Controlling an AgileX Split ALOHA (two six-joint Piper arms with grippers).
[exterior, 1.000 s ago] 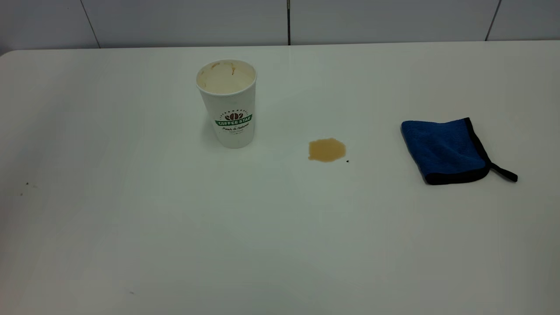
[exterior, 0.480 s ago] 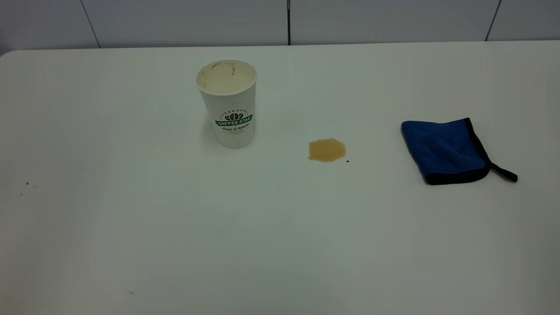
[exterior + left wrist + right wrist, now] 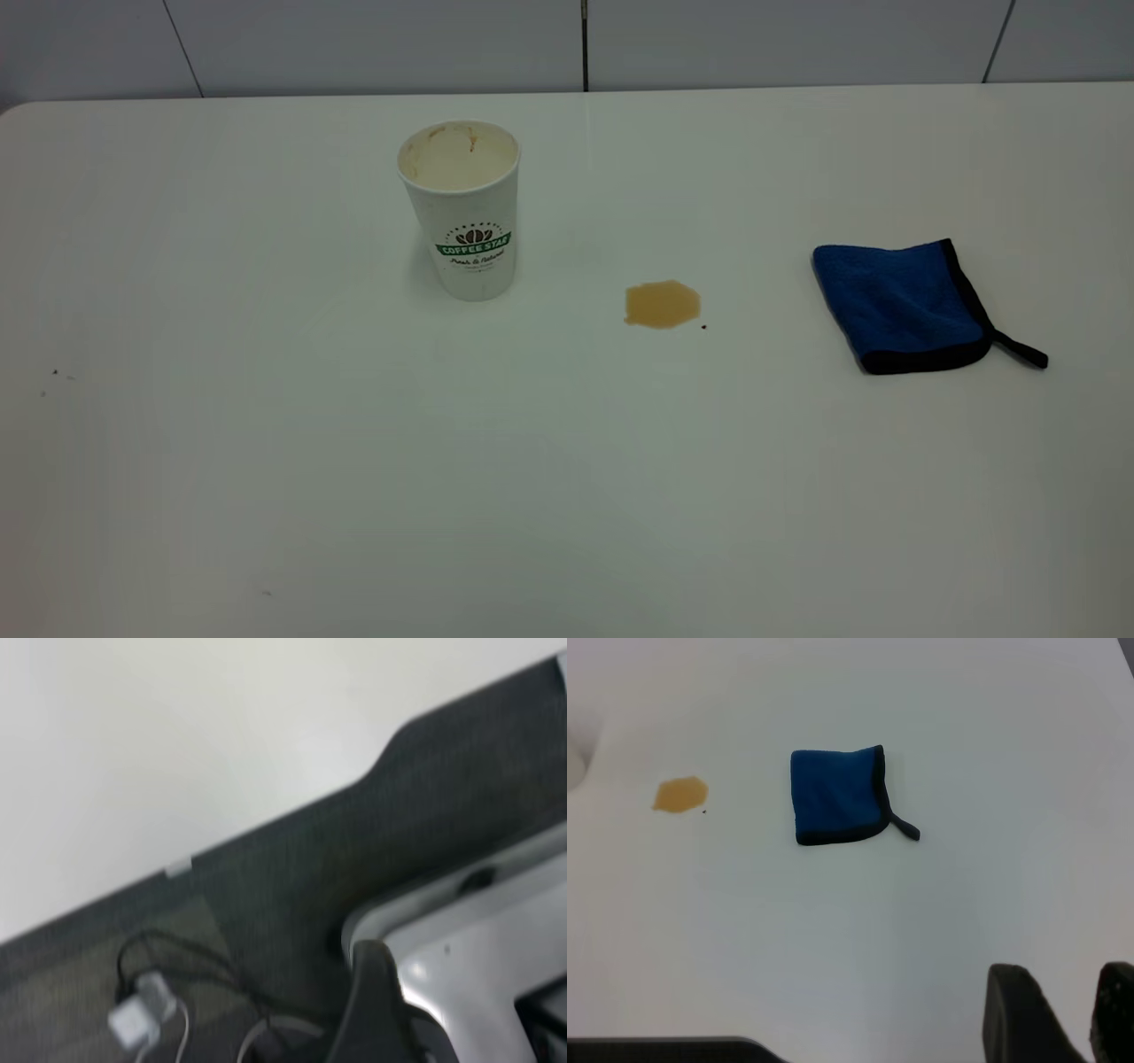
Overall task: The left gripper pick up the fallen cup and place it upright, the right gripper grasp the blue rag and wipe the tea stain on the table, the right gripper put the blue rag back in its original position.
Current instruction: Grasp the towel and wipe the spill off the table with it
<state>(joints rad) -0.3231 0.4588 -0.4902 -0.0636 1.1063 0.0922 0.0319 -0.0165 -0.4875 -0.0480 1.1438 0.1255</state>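
Note:
The white paper cup [image 3: 462, 208] with the green banner stands upright on the white table [image 3: 266, 461], left of centre. The light-brown tea stain [image 3: 662, 304] lies to its right, and the blue rag [image 3: 899, 304] lies flat farther right. Neither arm shows in the exterior view. In the right wrist view the blue rag [image 3: 837, 796] and the tea stain [image 3: 680, 795] lie well ahead of my right gripper [image 3: 1063, 992], which is open, holds nothing and hovers over bare table. My left gripper [image 3: 390, 1010] is off the table's edge [image 3: 266, 828], over dark floor.
A tiny dark speck [image 3: 703, 326] sits just right of the stain. A tiled wall [image 3: 585, 44] runs behind the table. In the left wrist view a grey frame [image 3: 478, 948] and a cable with a white plug [image 3: 142, 1014] lie on the floor.

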